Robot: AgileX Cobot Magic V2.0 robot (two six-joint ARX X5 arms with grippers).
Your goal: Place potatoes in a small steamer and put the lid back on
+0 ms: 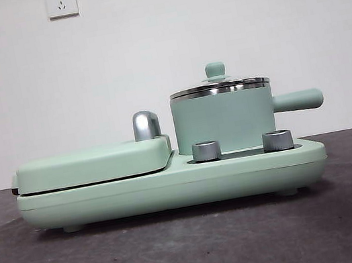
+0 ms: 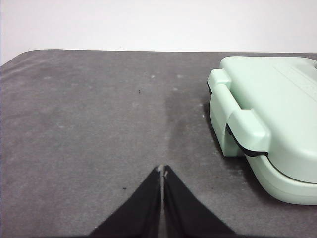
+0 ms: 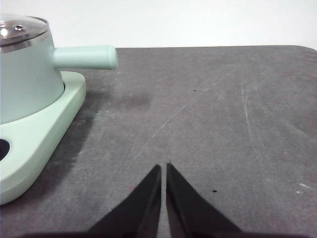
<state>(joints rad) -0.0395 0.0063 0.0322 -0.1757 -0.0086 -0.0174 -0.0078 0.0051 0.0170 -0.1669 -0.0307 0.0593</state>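
The small mint-green steamer (image 1: 224, 121) stands on the right half of the green appliance base (image 1: 172, 185), its straight handle pointing right. It also shows in the right wrist view (image 3: 25, 79). The glass lid (image 1: 218, 86) with its green knob sits on the steamer, and its steel rim shows in the right wrist view (image 3: 22, 30). No potato is in view. My left gripper (image 2: 162, 170) is shut and empty over bare table beside the griddle. My right gripper (image 3: 163, 167) is shut and empty over bare table beside the steamer's handle.
The flat griddle section (image 1: 93, 165) with a chrome handle (image 1: 145, 124) fills the left half of the base; its hinged end shows in the left wrist view (image 2: 267, 119). Two steel knobs (image 1: 207, 150) sit on the front. The dark grey table (image 1: 197, 250) stretches around it.
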